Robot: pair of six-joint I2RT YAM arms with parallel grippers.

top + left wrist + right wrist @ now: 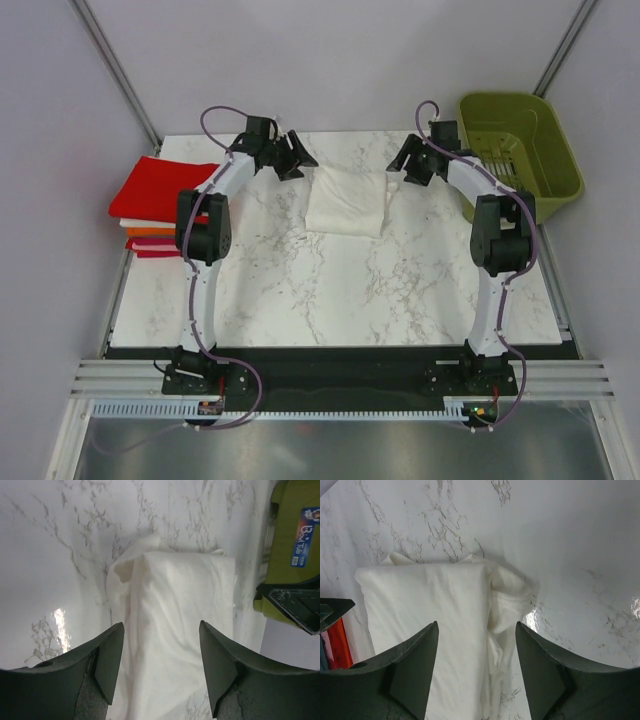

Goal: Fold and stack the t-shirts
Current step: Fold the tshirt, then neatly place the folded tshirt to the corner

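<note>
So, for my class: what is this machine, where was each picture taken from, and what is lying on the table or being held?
Two robot arms are bolted at the near edge of a marble table. The wide picture looks down from above and behind them. The other two come from a camera on each wrist, looking out past that arm's hand. The left hand and right hand are both open and hold nothing, one on either side of a folded white t-shirt. Folded red and orange t-shirts are stacked at the left edge, and a green basket stands at the far right.
</note>
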